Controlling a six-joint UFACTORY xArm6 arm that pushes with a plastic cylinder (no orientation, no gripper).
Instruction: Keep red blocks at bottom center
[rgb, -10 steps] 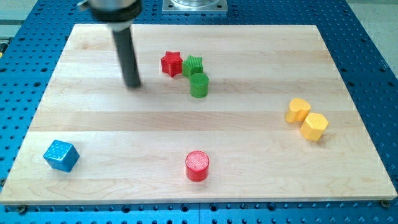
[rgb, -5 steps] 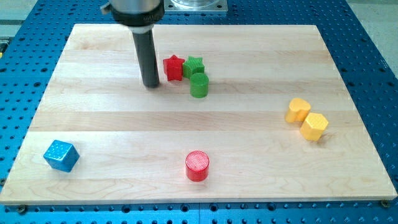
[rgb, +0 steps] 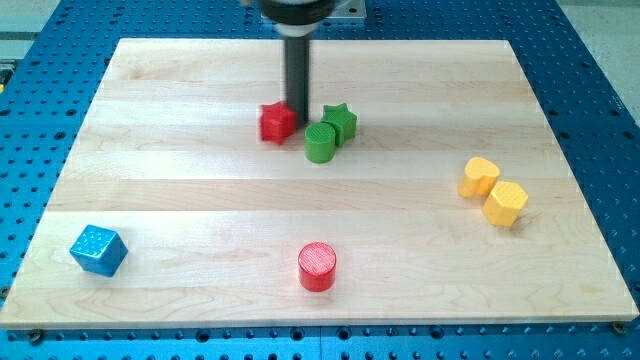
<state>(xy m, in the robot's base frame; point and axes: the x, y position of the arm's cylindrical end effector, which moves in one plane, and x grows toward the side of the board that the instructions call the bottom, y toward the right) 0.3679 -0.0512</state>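
A red star block (rgb: 277, 122) lies a little above the board's middle. A red cylinder (rgb: 317, 266) stands near the bottom centre of the wooden board (rgb: 180, 190). My tip (rgb: 298, 117) is down between the red star on its left and the green star (rgb: 340, 122) on its right, touching or almost touching the red star. A green cylinder (rgb: 320, 143) stands just below and right of my tip, against the green star.
A blue cube (rgb: 98, 250) lies at the bottom left. Two yellow blocks (rgb: 479, 177) (rgb: 505, 203) lie together at the right. Blue perforated table surrounds the board.
My tip has moved right, from the left of the red star to between the two stars. The green star has been pushed right and the red star has shifted slightly down.
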